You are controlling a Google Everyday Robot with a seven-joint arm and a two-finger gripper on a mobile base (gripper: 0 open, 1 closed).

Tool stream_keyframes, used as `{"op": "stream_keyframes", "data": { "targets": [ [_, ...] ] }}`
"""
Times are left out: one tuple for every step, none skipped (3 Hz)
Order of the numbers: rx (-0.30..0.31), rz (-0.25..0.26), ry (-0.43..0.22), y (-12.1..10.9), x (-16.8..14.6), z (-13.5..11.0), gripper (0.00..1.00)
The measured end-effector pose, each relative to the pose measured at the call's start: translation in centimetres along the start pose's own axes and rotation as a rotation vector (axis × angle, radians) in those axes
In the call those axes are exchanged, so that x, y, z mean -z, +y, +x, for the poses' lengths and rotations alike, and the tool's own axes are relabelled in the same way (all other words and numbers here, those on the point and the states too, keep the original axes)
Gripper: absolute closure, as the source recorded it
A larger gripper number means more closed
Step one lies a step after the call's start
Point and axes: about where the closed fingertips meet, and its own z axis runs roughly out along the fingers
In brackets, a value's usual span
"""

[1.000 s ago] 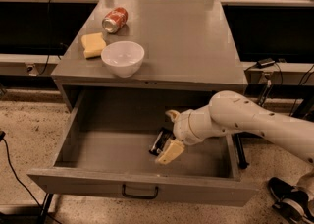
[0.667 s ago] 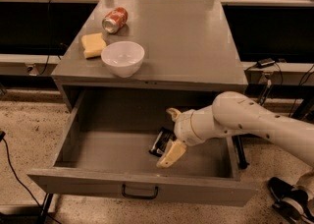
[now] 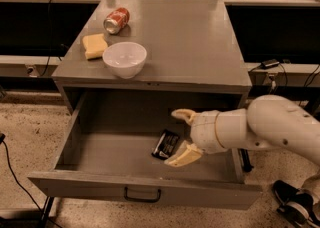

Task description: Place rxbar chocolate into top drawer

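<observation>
**Bar lies in the open drawer, between spread fingers**

The gripper reaches into the top drawer from the right, its fingers spread wide and clasping nothing. The rxbar chocolate lies flat on the drawer floor, towards the right half. It sits in the gap between the two fingers, towards their tips and closer to the near finger, which it touches or almost touches. Its long axis runs diagonally, from near-left to far-right, more along than across the line between the fingertips.

The bar appears to be already set down, so the next move is probably to pull the arm out without dragging the bar along.

The wrapper's pale lettering cannot be read. Nor can the marking on the red can, which lies on its side on the worktop.
</observation>
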Motion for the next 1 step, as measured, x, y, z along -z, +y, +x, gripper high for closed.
{"op": "stream_keyframes", "data": {
  "targets": [
    [-0.011, 0.032, 0.007, -0.13, 1.48, 0.73, 0.0]
  ]
}}
